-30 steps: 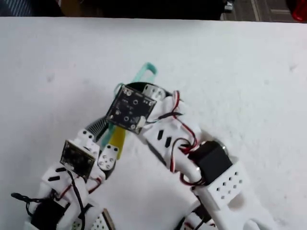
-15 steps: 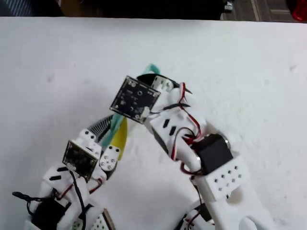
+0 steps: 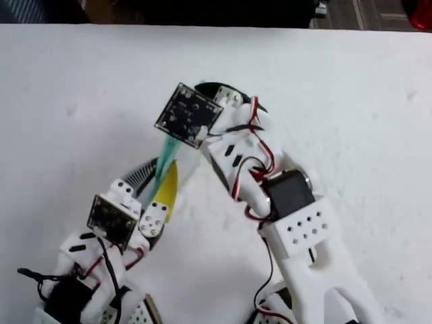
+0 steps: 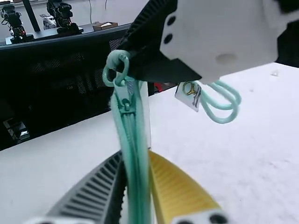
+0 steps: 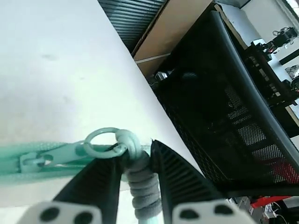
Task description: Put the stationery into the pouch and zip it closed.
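Pouch (image 4: 134,140): held off the table (image 3: 337,101), one end clamped in left gripper (image 4: 135,161), right gripper (image 5: 136,156) pinched on the pull cord (image 5: 140,191). Zip: teeth meshed from left gripper up to slider (image 4: 124,93), apparently near its end stop; stationery not discernible, closing judged almost complete

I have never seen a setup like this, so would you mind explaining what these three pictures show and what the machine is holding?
These are two small robot arms side by side at a white table. One picture looks down from a fixed camera above. The other two come from a camera on each arm's wrist, looking along that arm's fingers. The left fingers, one grey and one yellow, are shut on the teal zipper edge of a pouch. The right fingers, both black, are shut on the zipper pull at the pouch's far end, so the pouch is held between the two arms.
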Robot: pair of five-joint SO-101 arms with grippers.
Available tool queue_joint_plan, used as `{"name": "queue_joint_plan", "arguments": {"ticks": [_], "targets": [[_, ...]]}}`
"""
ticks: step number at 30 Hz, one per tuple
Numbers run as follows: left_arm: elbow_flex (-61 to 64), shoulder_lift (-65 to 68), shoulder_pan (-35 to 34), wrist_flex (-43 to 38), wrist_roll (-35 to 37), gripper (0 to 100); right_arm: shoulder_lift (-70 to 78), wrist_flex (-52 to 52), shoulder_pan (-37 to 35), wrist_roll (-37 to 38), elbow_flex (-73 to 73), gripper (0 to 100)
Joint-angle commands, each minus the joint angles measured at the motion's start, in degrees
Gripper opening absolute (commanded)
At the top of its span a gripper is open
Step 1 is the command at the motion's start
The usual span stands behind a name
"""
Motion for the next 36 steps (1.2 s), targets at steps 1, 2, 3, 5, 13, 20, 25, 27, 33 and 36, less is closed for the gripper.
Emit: {"name": "queue_joint_plan", "arguments": {"ticks": [1, 2, 3, 5, 13, 20, 25, 27, 33, 36], "targets": [[-0.1, -0.7, 1.5, 1.5, -0.2, 2, 3.0, -5.7, 10.6, 0.4, -2.5, 1.7], [-0.1, -0.7, 1.5, 1.5, -0.2, 2, 3.1, -5.7, 10.9, 0.3, -2.5, 1.7], [-0.1, -0.7, 1.5, 1.5, -0.2, 2, 3.1, -5.7, 11.1, 0.2, -2.5, 1.7], [-0.1, -0.7, 1.5, 1.5, -0.3, 2, 3.6, -5.6, 11.3, 0.2, -3.8, 1.7], [-0.1, -0.7, 1.5, 2.0, -0.3, 2, 6.5, -5.7, 15.2, -4.2, -9.1, 1.7], [-0.2, -0.7, 1.5, 2.7, -0.3, 2, 13.5, -5.6, 18.2, -4.7, -12.6, 1.7], [-0.2, -0.7, 1.5, 2.7, -0.3, 2, 13.6, -7.1, 19.2, -5.3, -12.7, 1.7], [-0.2, -0.7, 1.5, 2.7, -0.4, 2, 13.0, -6.7, 19.3, -8.2, -12.7, 1.7], [-0.2, -0.7, 1.5, 2.2, -3.1, 2, 3.4, 7.4, 12.2, -12.2, -12.2, 1.8], [0.4, -0.7, 1.6, 1.3, -2.9, 7, -0.3, 13.9, 6.5, -12.1, -12.1, 1.8]]}}
